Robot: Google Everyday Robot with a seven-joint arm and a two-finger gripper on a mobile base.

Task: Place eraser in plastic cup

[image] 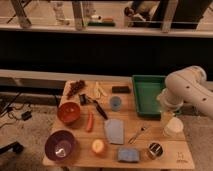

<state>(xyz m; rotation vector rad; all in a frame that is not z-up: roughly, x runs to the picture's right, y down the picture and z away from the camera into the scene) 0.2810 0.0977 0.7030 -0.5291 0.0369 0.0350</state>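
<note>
The eraser (120, 89) is a small flat black block lying at the back of the wooden table (75, 159), just left of the green tray. The light-blue plastic cup (115, 103) stands upright a little in front of it, near the table's middle. My white arm reaches in from the right. Its gripper (166, 111) hangs at the tray's front right corner, above the white translucent cup, well to the right of both the eraser and the blue cup. Nothing shows in the gripper.
A green tray (149, 92) sits back right. A white translucent cup (173, 126), metal cup (154, 149), blue-grey sponge (129, 155), blue cloth (114, 130), black-handled utensil (100, 109), red bowl (69, 112) and purple bowl (60, 145) lie about.
</note>
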